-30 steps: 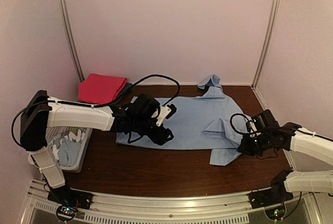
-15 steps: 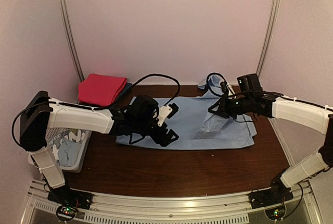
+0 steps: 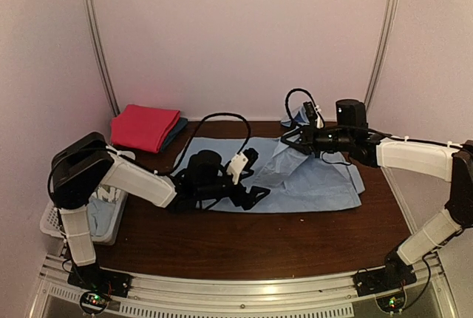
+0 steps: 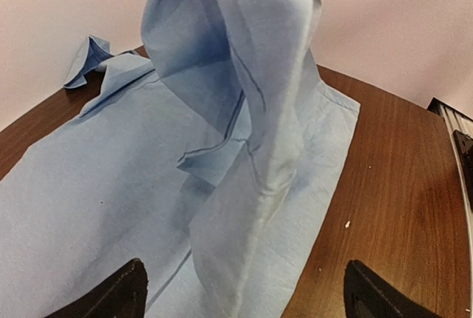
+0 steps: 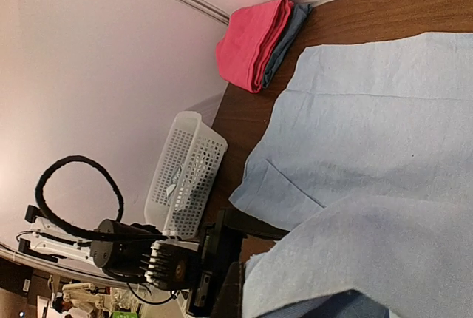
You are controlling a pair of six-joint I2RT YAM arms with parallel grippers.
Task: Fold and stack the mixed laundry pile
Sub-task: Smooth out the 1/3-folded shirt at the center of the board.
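Right pincer (image 3: pixel 290 140), clenched on a side panel of the large plain shirt (image 3: pixel 325 181), has swung up from the near right of the surface (image 3: pixel 259 244) and leftward, draping the panel over the shirt's middle. Left pincer (image 3: pixel 255 176), spread wide, has edged right along the near hem. The first lengthwise fold appears about half made.

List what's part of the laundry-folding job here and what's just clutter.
Job:
- blue shirt, one fold held up by the right pincer
- left pincer, open at the shirt's near edge
- blue garments in the basket
- magenta cloth

Lying about:
- white basket
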